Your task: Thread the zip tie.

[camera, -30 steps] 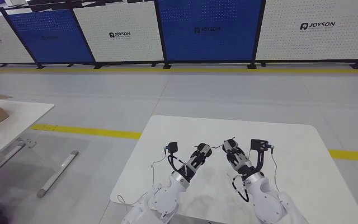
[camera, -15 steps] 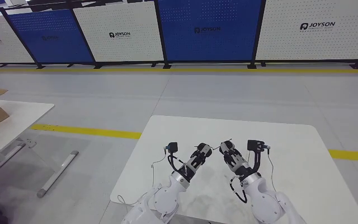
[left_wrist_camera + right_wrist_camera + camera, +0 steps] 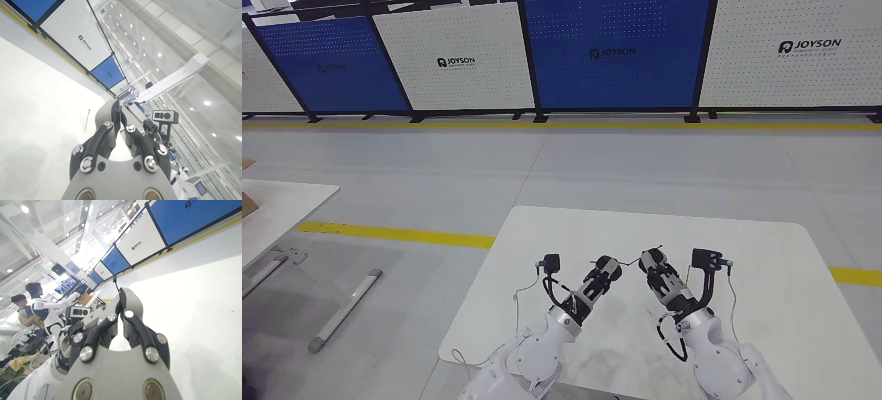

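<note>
Top view: matte white table (image 3: pixel 762 250) w/ rounded corners, on a pale grey floor (image 3: pixel 542 170) crossed by a yellow line (image 3: pixel 392 234). Behind stand perforated panels (image 3: pixel 617 50), blue & white in black frames, each w/ a small logo & one line of lettering. The left gripper (image 3: pixel 608 266) & right gripper (image 3: pixel 648 260) sit tip to tip over the table's near middle, close but apart. The zip tie (image 3: pixel 629 263) shows as a hairline black strand btwn them. Left wrist view: left gripper (image 3: pixel 120 109) is clenched, black ribbed rubber pads pressed together at the tips. It has grey-white plastic finger shells and black links w/ shiny steel rivets; can't tell whether it nips the strap. The right gripper (image 3: pixel 132 111) sits just behind it, next to a black camera box (image 3: pixel 164 116) on a stalk. Against the smooth white table (image 3: pixel 37 91) shows a thin dark sliver (image 3: pixel 87 120), apart from the fingers and too small to identify. Panels (image 3: pixel 75 37) carry the same logo & lettering. Right wrist view: right gripper (image 3: pixel 121 294) is clamped on the zip tie (image 3: pixel 114 280). A slim black plastic strap rises out of the closed ribbed pads, curves slightly & ends in a small square head above the tips, near the table (image 3: pixel 198 298) edge. Panels (image 3: pixel 145 241) w/ logo behind.
</note>
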{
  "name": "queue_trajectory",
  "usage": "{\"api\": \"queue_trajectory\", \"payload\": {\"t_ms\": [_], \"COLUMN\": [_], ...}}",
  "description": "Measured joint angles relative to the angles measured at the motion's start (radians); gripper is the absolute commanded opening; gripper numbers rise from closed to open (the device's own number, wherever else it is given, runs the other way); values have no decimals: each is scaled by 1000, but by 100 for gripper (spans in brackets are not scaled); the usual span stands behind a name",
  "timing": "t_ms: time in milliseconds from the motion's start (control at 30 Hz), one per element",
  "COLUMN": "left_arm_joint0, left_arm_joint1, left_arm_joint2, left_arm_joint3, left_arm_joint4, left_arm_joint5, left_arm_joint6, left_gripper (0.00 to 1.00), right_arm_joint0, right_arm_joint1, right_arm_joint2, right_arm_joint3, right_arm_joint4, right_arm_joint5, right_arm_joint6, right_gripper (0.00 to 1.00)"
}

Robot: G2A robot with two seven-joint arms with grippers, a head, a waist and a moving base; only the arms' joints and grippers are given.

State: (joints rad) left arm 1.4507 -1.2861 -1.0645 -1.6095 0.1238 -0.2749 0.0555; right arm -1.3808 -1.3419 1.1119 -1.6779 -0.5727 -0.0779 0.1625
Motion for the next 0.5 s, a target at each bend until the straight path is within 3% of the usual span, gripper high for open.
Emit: {"api": "queue_trajectory", "payload": {"t_ms": [300,333,400,500], "left_arm_joint0": [5,5,7,6], "left_arm_joint1": [1,1,1,0], "left_arm_joint2": [-12,-12,-12,-13], "left_arm_joint3": [-4,-4,-4,2], "left_arm_joint4": [-6,-4,-1,-6], "left_arm_joint5": [-1,0,1,3], "left_arm_joint6": [-9,-7,-5,-5], "left_gripper": [0,0,0,0], "right_arm_joint0": [-3,-3,-3,-3], "right_arm_joint1": [0,0,0,-1], "right_arm_joint2": [1,2,2,4], "right_arm_joint3": [-6,-6,-7,-9], "right_arm_joint4": [-3,-3,-3,-2], "right_arm_joint5": [7,8,10,13], "right_arm_joint6": [11,13,16,16], "right_gripper": [0,2,22,28]}}
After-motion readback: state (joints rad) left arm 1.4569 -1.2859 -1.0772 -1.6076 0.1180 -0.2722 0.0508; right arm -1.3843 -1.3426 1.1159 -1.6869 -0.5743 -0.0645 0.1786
